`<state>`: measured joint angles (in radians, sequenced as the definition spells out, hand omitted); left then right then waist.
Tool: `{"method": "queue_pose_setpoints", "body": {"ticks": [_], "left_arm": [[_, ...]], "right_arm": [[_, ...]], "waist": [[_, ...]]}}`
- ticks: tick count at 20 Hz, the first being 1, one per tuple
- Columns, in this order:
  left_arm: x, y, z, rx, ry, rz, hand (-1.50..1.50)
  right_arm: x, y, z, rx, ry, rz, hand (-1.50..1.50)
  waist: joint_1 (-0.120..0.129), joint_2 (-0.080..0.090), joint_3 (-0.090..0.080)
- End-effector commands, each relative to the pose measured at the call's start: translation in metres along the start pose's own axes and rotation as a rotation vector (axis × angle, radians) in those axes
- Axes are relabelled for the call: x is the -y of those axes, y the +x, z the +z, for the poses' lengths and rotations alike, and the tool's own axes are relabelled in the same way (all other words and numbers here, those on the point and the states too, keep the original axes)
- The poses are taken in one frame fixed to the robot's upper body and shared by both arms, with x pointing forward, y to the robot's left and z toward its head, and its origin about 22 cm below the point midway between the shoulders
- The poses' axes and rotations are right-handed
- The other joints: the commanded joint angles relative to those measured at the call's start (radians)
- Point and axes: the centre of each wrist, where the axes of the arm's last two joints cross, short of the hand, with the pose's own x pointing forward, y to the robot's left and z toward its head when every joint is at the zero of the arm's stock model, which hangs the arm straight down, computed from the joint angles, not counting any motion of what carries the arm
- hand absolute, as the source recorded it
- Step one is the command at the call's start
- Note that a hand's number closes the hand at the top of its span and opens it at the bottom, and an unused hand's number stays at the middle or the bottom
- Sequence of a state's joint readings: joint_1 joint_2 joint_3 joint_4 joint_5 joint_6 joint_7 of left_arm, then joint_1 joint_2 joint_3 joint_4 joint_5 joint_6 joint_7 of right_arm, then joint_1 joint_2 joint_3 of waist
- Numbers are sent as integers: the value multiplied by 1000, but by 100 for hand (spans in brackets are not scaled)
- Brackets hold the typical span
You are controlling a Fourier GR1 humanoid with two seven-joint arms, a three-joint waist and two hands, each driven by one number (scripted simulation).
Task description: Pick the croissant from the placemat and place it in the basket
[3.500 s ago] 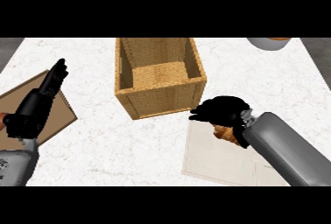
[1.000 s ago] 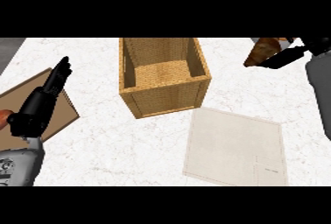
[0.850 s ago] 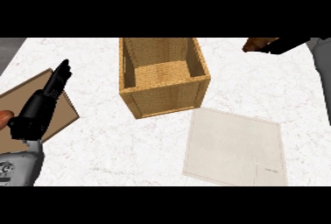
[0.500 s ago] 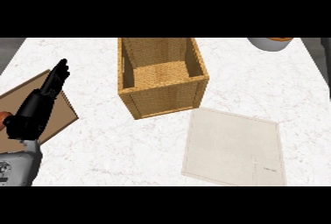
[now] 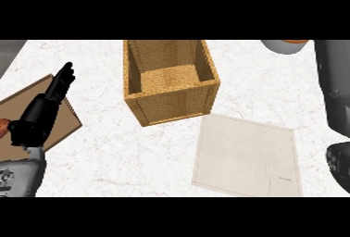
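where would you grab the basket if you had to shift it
Probably the top rim of the basket, pinching a long side wall from above: it stands upright, open-topped, with thin walls fingers can straddle. The left hand rests nearest its left wall.

White marble-veined counter (image 5: 123, 152)

White marbled table (image 5: 130, 157) with four things on it

We see a woven basket (image 5: 171, 83) standing at the middle top, a pale placemat (image 5: 247, 156) just beside its lower right corner, a brown board (image 5: 58, 122) at the left edge, and part of a grey bowl (image 5: 284, 45) cut off at the upper right.
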<state>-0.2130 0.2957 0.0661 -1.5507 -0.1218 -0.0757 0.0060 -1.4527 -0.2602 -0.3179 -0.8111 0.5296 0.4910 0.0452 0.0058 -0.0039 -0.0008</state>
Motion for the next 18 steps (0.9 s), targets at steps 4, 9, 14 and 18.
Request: {"method": "queue_pose_setpoints", "body": {"ticks": [4,9,14,18], "left_arm": [[-7,7,-3,10,4,0,0],[-12,-5,10,1,-3,-7,0],[-13,7,0,11,6,-2,0],[-15,1,-1,18,11,-10,0]], "right_arm": [[-36,44,-27,-67,101,-15,150],[-57,42,-36,-141,208,53,150],[-70,49,-37,-209,276,124,150],[-100,58,-40,-258,308,361,150]], "waist": [[7,3,0],[11,5,0],[-1,2,1],[-2,2,0]]}}
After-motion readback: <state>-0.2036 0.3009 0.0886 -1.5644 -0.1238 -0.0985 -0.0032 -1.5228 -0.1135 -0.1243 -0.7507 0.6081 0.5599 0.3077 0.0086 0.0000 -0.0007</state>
